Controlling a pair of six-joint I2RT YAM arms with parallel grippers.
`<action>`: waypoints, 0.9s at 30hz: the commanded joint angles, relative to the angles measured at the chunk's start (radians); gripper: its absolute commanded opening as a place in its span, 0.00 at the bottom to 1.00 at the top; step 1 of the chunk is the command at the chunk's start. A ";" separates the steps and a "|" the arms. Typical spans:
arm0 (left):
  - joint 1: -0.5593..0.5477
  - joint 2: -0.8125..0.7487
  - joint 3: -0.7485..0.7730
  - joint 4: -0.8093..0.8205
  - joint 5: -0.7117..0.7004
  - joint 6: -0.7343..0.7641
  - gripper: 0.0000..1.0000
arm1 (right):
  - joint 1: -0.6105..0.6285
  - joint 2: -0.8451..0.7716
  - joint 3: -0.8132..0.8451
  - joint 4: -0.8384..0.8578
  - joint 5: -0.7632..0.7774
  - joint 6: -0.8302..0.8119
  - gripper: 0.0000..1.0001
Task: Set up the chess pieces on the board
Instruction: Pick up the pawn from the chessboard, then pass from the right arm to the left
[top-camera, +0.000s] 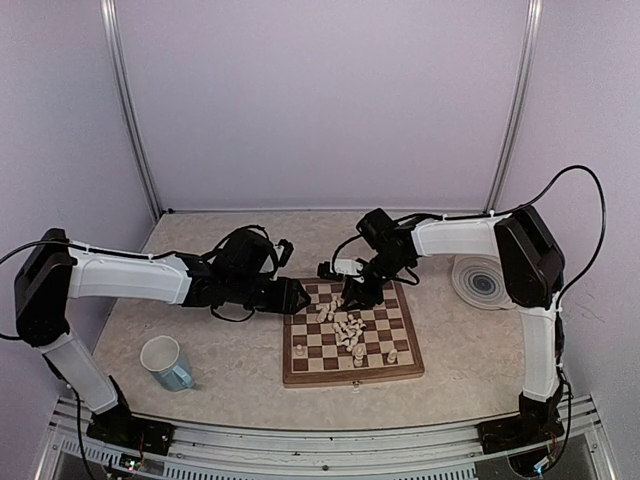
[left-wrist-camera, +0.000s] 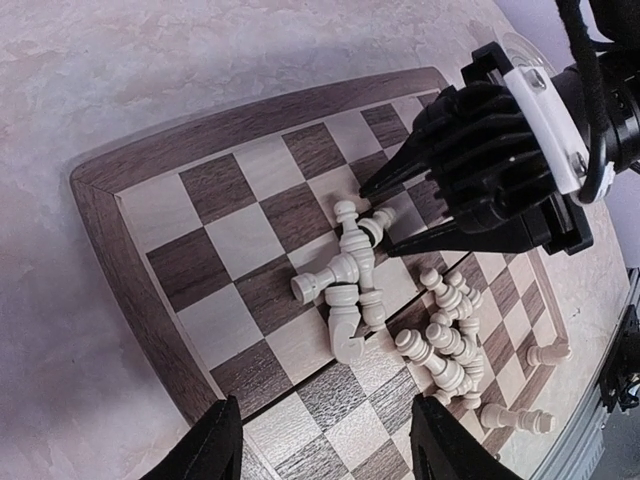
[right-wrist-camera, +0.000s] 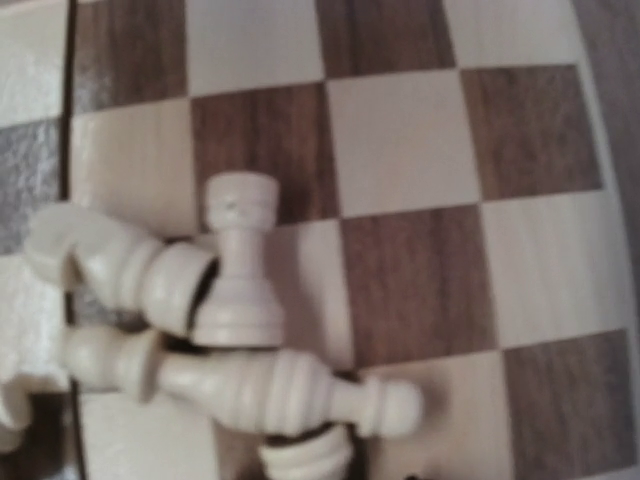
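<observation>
Hovering low over the far-left corner of the board (top-camera: 345, 378), the left gripper (left-wrist-camera: 325, 402) had its two fingers spread wide, with nothing between them. The right gripper (left-wrist-camera: 378, 220) reached down from the far side onto the board's far half. Its jaws stood apart in the left wrist view, the tips set on either side of a lying piece at the far end of the heap, though whether they touched it could not be told. Most of the chess pieces (top-camera: 346, 328) lay tumbled in a loose pile near the middle of the board, along the centre fold, many on their sides and resting against or across one another. A few stood or lay apart from the pile on the near rows, one toward the near-left (top-camera: 300, 350) and one toward the near-right (top-camera: 392, 355). The right wrist camera showed only a blurred close view of the heap: a castle-topped piece (right-wrist-camera: 238, 262) leaned against a rounder one, with a long turned piece (right-wrist-camera: 285, 388) lying across just beside them. A white mug (top-camera: 167, 362) with a pale blue side sat on the table (top-camera: 230, 375) well to the left of the board, and a round ringed plate (top-camera: 483, 280) lay off to the right of it.
</observation>
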 joint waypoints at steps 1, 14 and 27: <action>0.003 -0.026 -0.021 0.043 0.014 -0.015 0.58 | 0.000 0.035 0.017 0.020 0.018 -0.002 0.33; 0.004 0.009 -0.049 0.240 0.114 -0.089 0.57 | 0.000 -0.150 -0.109 0.044 -0.003 -0.008 0.01; 0.013 0.111 -0.046 0.473 0.263 -0.203 0.52 | 0.000 -0.264 -0.117 0.005 -0.150 -0.007 0.02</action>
